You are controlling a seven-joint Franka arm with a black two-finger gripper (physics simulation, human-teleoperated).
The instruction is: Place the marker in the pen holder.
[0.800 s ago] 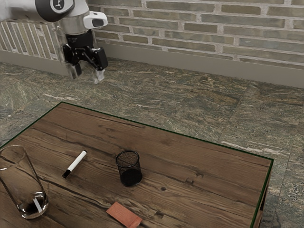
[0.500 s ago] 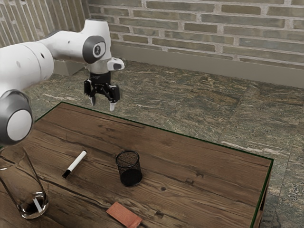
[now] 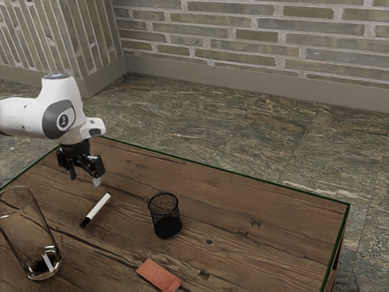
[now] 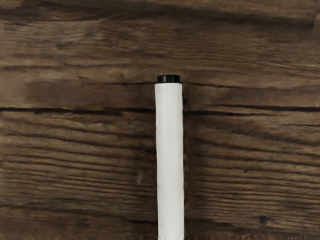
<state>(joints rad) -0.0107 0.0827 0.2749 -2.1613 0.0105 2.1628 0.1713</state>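
Observation:
My gripper point(image 3: 84, 181) hangs open above the table in the exterior view, fingers apart and pointing down, with nothing between them. The white marker point(image 3: 96, 210) with black ends lies flat on the wood, just below and toward the exterior view's right of the fingertips. In the wrist view the marker point(image 4: 170, 160) runs lengthwise under my hand, its narrow black end showing. The black mesh pen holder point(image 3: 165, 216) stands upright on the table, apart from the marker, toward the exterior view's right.
A tall clear glass point(image 3: 30, 234) stands at the exterior view's left with something dark and white in its bottom. A reddish flat block point(image 3: 158, 275) lies near the exterior view's lower edge. The wooden table point(image 3: 261, 219) has a green-lined edge.
My arm swung in from beyond the table, then my gripper came lower and toward the exterior view's left, closer to the marker. The marker and pen holder have stayed put.

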